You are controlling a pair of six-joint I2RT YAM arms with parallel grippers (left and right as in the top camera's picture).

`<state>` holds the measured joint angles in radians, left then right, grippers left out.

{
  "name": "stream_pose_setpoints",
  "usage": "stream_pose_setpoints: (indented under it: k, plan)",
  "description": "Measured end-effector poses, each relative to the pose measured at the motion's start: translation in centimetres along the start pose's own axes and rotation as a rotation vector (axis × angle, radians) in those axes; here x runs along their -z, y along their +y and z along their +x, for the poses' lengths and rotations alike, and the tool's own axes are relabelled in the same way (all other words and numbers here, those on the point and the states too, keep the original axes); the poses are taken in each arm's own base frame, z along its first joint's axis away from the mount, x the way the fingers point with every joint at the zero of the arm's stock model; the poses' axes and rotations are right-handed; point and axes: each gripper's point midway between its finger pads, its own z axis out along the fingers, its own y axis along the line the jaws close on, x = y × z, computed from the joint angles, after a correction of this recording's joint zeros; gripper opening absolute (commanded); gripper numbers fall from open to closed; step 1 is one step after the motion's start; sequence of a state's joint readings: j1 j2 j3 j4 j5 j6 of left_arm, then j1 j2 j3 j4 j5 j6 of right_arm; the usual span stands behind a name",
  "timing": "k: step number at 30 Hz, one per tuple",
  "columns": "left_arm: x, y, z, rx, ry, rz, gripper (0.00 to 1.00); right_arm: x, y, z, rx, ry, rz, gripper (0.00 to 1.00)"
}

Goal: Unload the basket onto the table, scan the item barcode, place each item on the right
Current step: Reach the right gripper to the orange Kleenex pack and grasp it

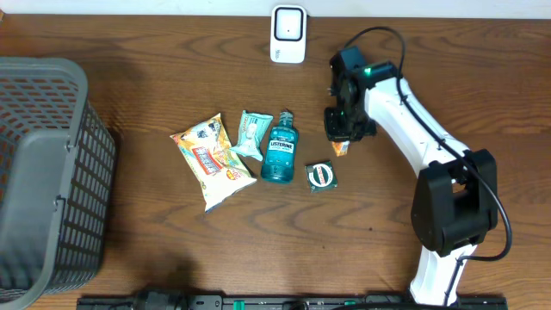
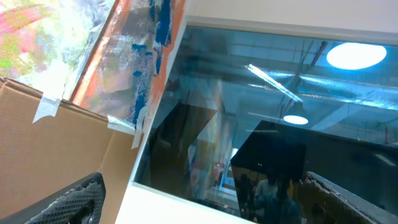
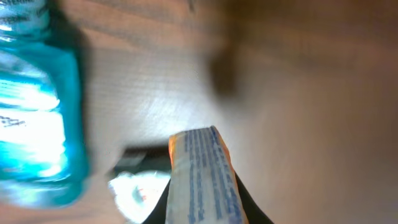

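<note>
Right gripper point(image 1: 341, 140) clenched on the small orange packet point(image 3: 202, 180); held by its end, it could swivel, barcode missing the scanner point(image 1: 288, 34) beyond.

Setting: robot lab bench dressed as a shop checkout.
Evidence, overhead cam: wood-grain table point(image 1: 129, 34); white barcode scanner point(image 1: 287, 34) at 12 o'clock; grey plastic shopping basket point(image 1: 43, 69) at 9; retail goods at centre, i.e. snack bags point(image 1: 211, 159) + mouthwash btl point(image 1: 279, 148); white robot arm point(image 1: 413, 129) coming in from 5.
Left wrist cam: cardboard point(image 2: 56, 149) w/ masking tape, paint-smeared sheet point(image 2: 130, 68), dark glass pane point(image 2: 249, 112) showing round ceiling lights point(image 2: 356, 55). Indoor workroom, not a real store.
</note>
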<state>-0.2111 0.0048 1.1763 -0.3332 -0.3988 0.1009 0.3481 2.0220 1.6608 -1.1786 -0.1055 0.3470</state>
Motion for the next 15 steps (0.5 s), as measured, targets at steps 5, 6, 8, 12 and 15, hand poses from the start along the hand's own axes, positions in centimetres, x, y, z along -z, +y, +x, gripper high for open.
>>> stream_pose_setpoints:
  k: [5,6,8,12,15]
  plan:
    - [0.0,0.0,0.0,0.000,0.000,0.000,0.98,1.8,1.3,5.2,-0.295,0.246,-0.059,0.01]
    - [0.0,0.0,0.0,0.000,0.000,0.000,0.98,2.1,1.7,6.3,-0.345,0.300,-0.074,0.01]
    - [0.0,0.0,0.0,0.000,0.000,0.000,0.98,2.8,2.5,8.1,-0.420,0.398,-0.099,0.01]
    - [0.0,0.0,0.0,0.000,0.000,0.000,0.98,4.7,3.7,11.6,-0.538,0.583,-0.102,0.01]
    - [0.0,0.0,0.0,0.000,0.000,0.000,0.98,5.1,4.7,12.6,-0.568,0.632,-0.110,0.01]
